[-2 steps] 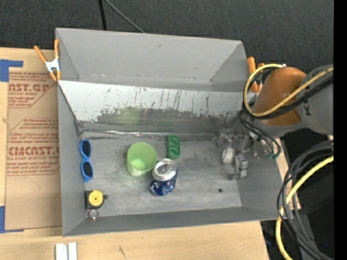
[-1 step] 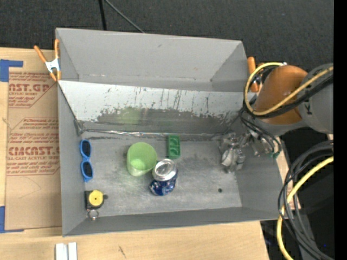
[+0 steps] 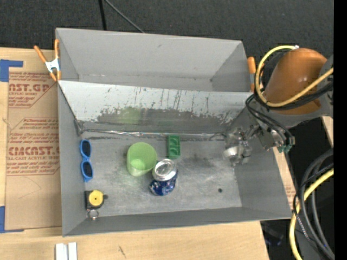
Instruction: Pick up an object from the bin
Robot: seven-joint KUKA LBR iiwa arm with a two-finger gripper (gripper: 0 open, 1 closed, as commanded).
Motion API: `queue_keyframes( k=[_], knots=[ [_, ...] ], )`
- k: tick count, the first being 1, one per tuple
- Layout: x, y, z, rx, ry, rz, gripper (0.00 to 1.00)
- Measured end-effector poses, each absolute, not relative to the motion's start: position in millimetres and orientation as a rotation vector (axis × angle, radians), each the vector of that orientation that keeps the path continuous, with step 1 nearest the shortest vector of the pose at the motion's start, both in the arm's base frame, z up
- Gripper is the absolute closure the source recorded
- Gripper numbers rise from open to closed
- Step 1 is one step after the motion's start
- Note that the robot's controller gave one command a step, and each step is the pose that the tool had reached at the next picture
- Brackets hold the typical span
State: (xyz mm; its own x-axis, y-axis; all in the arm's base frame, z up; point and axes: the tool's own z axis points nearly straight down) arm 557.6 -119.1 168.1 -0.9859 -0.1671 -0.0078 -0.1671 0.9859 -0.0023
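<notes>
No thing is seen to be held by the gripper (image 3: 237, 149), which is placed low at the right side of the bin (image 3: 152, 58), over a bare patch of the grey floor close to the right wall. How far the claw is open cannot be told, since its tip is seen merely as a small metallic cluster.

The nearest thing is a small green block (image 3: 173, 145), found to the gripper's left near the foot of the back wall and apart from the gripper. Further left and toward the front, a blue drink can (image 3: 162, 178) is seen with its silver top turned toward the camera, and a light green cup (image 3: 141, 157) is set just beside it.

Well apart, along the left wall, a pair of blue sunglasses (image 3: 85, 159) is laid, and a small black and yellow thing (image 3: 94, 200) is lodged in the front left corner.

Behind the gripper, the wrist is capped by an orange cover (image 3: 295, 77), around which yellow cables (image 3: 264, 63) are looped.
</notes>
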Motion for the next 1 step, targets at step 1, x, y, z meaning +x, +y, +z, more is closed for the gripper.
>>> queue_keyframes(
  k=[1],
  knots=[
    [578.9,-108.3,258.9,-0.215,3.122,-0.004,1.0]
  ],
)
